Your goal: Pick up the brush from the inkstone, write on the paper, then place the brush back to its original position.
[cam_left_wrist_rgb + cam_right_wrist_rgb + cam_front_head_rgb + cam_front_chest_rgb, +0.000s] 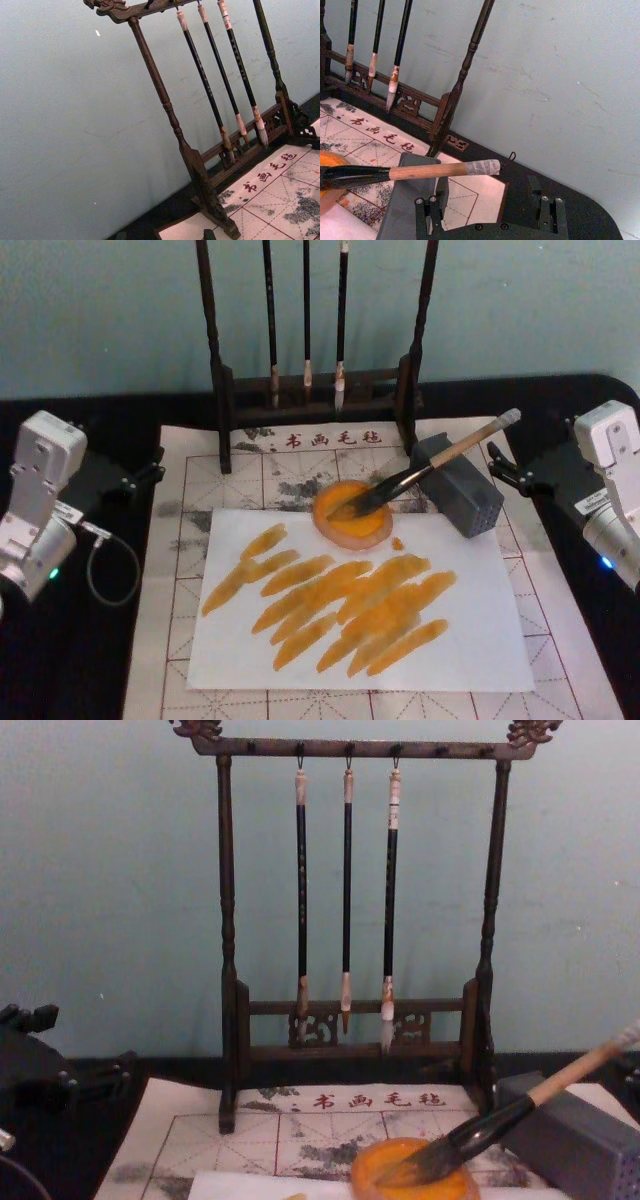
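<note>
A: Where is the brush lying?
B: It is leaning on the block, bristles resting in the inkstone; the block is sitting right of the inkstone.
A: And the paper?
B: Lying on the mat, the inkstone sitting at its far edge; the rack is standing behind.

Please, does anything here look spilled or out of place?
A small orange drop lies on the paper beside the orange dish, apart from the strokes: it looks like a drip. Nothing else stands out.

Left claw, right claw black; arms white; cable probably grey.
</note>
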`<state>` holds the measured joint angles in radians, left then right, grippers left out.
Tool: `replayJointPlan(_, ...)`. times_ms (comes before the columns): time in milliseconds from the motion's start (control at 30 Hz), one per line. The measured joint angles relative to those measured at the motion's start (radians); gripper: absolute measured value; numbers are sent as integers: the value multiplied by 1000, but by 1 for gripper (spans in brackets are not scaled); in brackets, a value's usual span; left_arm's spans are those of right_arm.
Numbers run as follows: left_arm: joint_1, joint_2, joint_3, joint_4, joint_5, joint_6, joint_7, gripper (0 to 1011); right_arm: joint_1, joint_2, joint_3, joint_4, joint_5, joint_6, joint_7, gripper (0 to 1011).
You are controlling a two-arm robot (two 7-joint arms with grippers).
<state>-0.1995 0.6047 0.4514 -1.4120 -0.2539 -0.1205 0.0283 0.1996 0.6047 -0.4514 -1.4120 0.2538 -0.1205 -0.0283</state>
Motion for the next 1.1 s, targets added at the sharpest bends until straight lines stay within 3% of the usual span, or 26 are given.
replayJointPlan(1100, 0, 0, 0, 0, 0, 0, 0, 1001, 0, 0, 0, 0, 0, 0, 0, 1000)
